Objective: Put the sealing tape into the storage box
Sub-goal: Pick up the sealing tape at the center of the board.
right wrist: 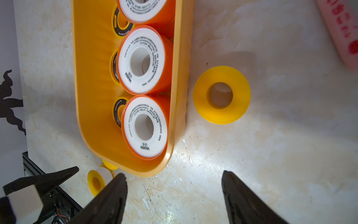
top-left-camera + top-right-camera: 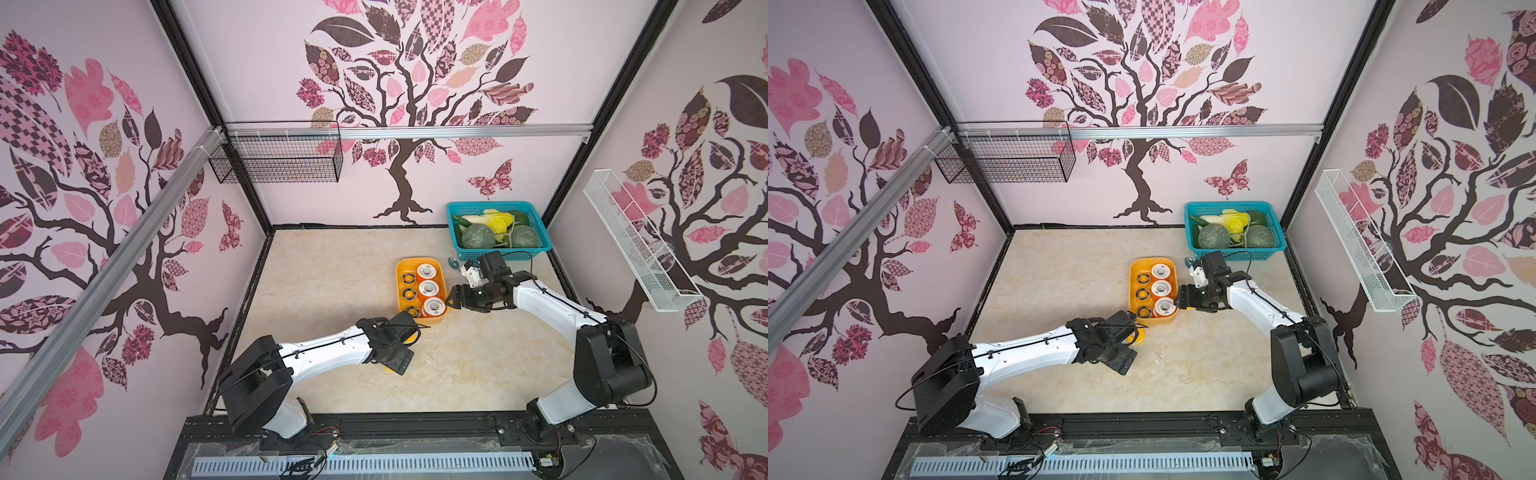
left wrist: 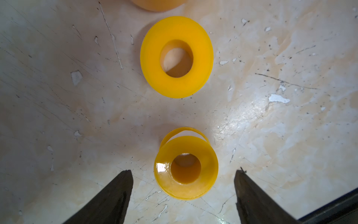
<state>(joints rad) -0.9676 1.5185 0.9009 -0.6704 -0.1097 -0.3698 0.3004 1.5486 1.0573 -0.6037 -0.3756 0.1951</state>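
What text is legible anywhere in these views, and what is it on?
"VASEN": on the end white-faced spool in the storage box, and on the middle white-faced spool.
Small print circling those white faces: too small to read.
Print on the black ring faces: too small to read.
Red marks on the pink object: blurred.
Plain yellow spools: no text.
Both top views: nothing legible.

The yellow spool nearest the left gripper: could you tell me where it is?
The yellow spool sits on the table in the left wrist view, untouched between the open left gripper's fingertips, a second yellow spool beyond it, towards the storage box.
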